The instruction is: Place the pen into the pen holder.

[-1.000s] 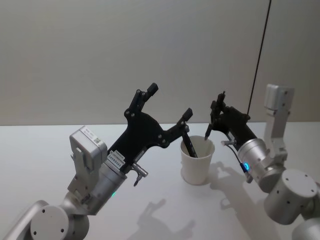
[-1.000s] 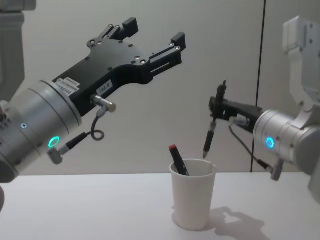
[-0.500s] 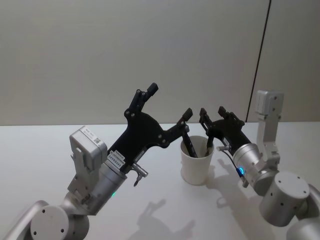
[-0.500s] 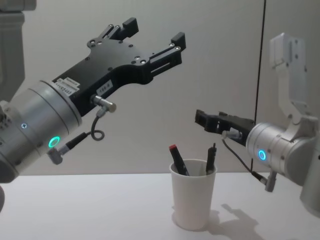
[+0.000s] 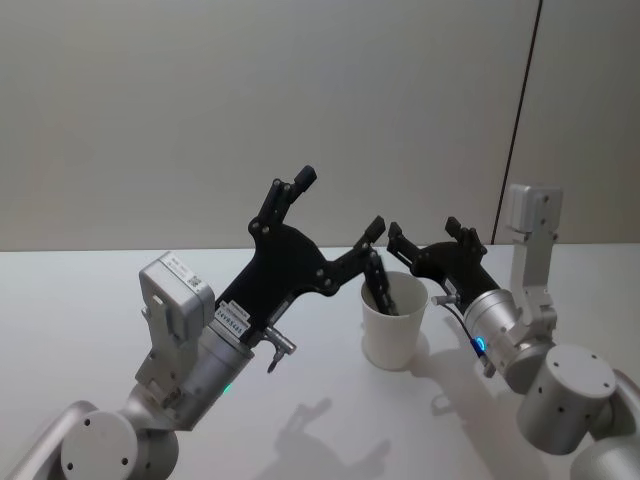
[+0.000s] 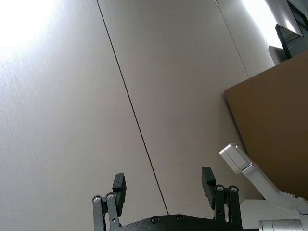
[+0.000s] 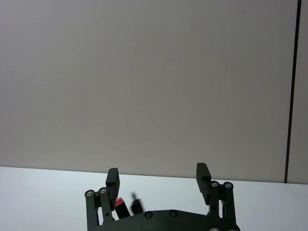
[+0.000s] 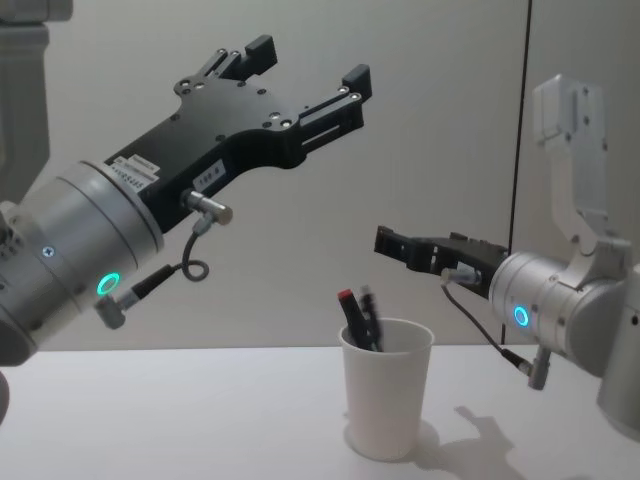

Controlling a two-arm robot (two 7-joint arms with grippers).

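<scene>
**A:** Where is the pen [image 8: 368, 318] now?

**B:** In the pen holder [image 8: 387, 400], the white paper cup on the surface [image 8: 200, 420]. It sits just below and ahead of the right gripper [image 8: 400, 247], beside a second pen with a red cap [image 8: 347, 299]. Both lean against the cup's wall on the side toward the left arm.

**A:** And which way does it point?

**B:** Its long axis runs steeply up and down, tilted, the upper end sticking out over the rim and leaning toward the left gripper [image 8: 305, 62], the lower end hidden inside the cup. It looks a little smeared in the chest view, so I'd judge it may be settling.

**A:** Is the right gripper holding anything?

**B:** No. Its fingers are spread wide and nothing is between them; in the right wrist view the red cap and the pen's tip [image 7: 136, 203] show just under the gripper [image 7: 159, 174]. It hovers level above the cup's rim, which fits a release.

**A:** The left one?

**B:** Raised well above and to the side of the cup, angled upward, fingers wide apart and empty. I'd say it is parked out of the way. The task looks essentially complete.
</scene>
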